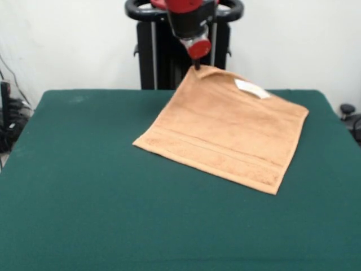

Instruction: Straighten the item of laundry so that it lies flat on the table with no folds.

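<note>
Green table (84, 226) bears tan towel (225, 138), far corner pinched by end effector (197, 68).

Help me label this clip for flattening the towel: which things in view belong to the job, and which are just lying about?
Part of the job:
towel
green table
end effector, at the towel's far corner

Just around:
black pedestal
dark equipment at the left edge
dark object at the right edge
</note>
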